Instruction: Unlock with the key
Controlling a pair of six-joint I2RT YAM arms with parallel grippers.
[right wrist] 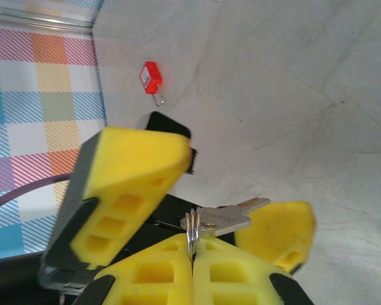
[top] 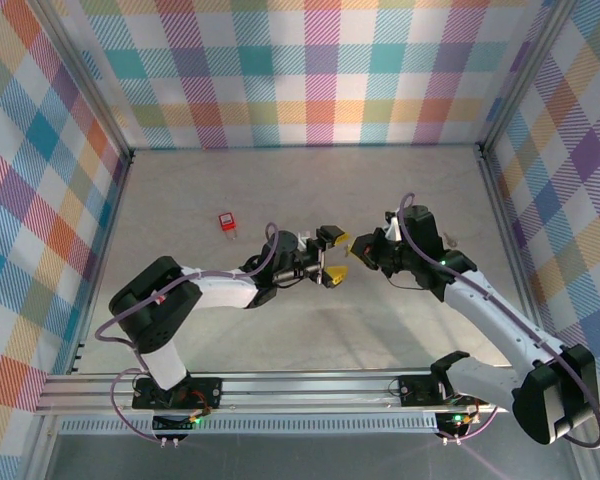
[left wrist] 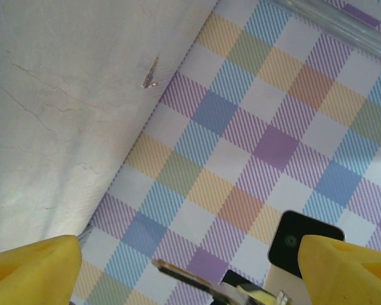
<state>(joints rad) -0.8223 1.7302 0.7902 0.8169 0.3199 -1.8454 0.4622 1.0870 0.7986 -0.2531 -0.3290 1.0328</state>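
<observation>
one key, blade pointing toward left arm

The left arm has black joint housings and white link covers; a purple cable runs along it from the base. The right arm is of identical build and finish. Jaws carry yellow pads with moulded rectangular recesses on black backing. Small green lights appear at both bases, too small to confirm.
</observation>
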